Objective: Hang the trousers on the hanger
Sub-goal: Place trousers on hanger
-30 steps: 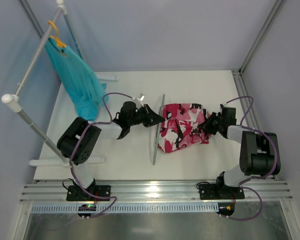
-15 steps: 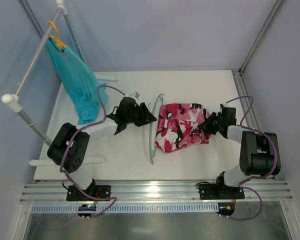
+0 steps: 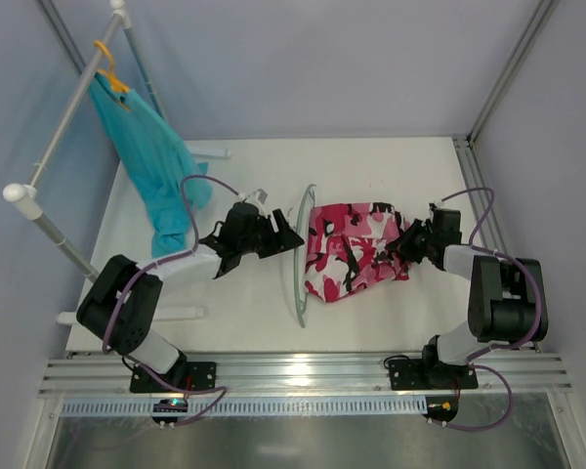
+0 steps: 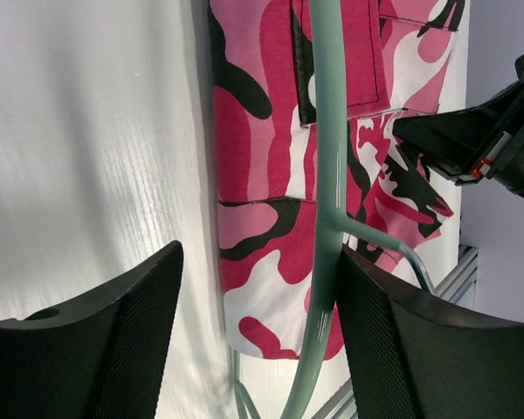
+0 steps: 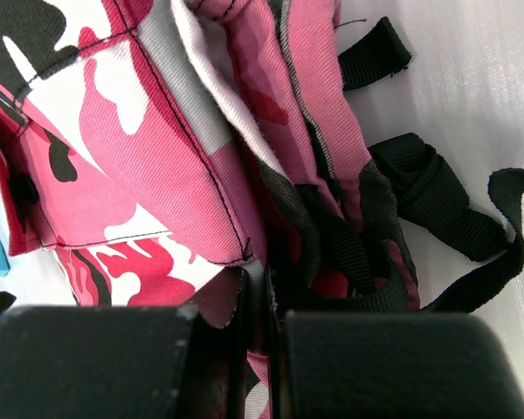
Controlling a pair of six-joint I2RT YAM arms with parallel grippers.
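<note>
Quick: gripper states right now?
Left gripper: open, hanger between its jaws, not gripped.
Right gripper: shut on trousers.

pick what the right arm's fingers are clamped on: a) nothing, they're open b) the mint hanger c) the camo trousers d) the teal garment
c: in the right wrist view the right gripper has its fingers closed with a fold of the pink camo trousers pinched between them, while the mint hanger lies beside the other end of the cloth.

hanger point(image 3: 287, 278) beside trousers point(image 3: 356, 252) | left gripper point(image 3: 293, 237) at hanger | right gripper point(image 3: 400, 246) at trousers
</note>
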